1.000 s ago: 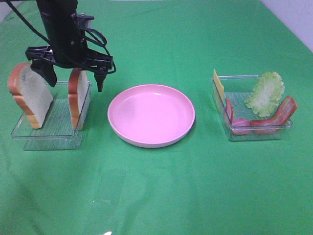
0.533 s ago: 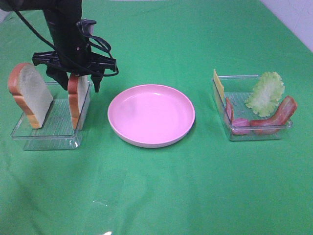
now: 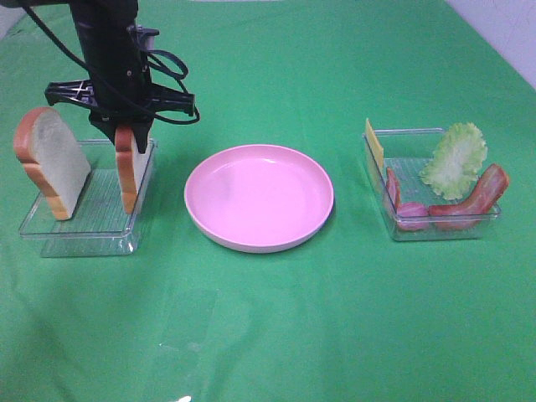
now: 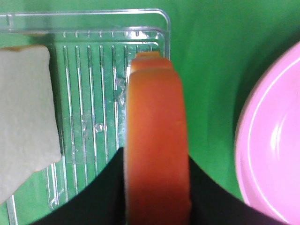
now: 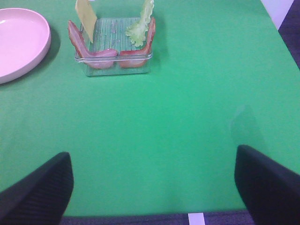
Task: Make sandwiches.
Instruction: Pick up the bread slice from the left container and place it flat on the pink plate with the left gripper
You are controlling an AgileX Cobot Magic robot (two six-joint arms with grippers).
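A green cloth point(image 3: 268, 335) covers the whole surface, matte and faintly creased. It gives soft, non-slip footing for everything set on it.

Over the surface's left side the left gripper point(image 3: 127, 132) comes straight down from above. It is closed tight on the top crust of a bread slice point(image 3: 130, 172), one black finger on each flat face. That top-down pinch suits a slice standing on edge. The right gripper point(image 5: 152, 187) hangs near the front edge with its ribbed fingers spread wide and nothing between them.

A round pink plate point(image 3: 259, 193) sits at the middle of the surface, bare, glossy and shallow-rimmed. It is likely where the sandwiches get built, since both arms can reach it.

Two clear plastic trays with ribbed floors flank it. The bread tray point(image 3: 84, 239) is toward the left edge and the filling tray point(image 3: 435, 230) toward the right edge.

No sandwich exists yet. The held slice stands against the bread tray's plate-side wall. A second slice point(image 3: 52, 163) leans at the opposite wall, white-faced with an orange-brown rind and foam-like in look. Whether the held slice has left the tray floor I cannot tell.

In the filling tray the pieces are propped on edge, easy to pinch:
- a frilly green lettuce point(image 3: 455, 159) leaf in the back right corner
- a wavy red-brown bacon point(image 3: 473, 197) strip along the right wall
- pink ham point(image 3: 410, 213) at the front
- a thin yellow cheese point(image 3: 373, 144) square at the back left corner
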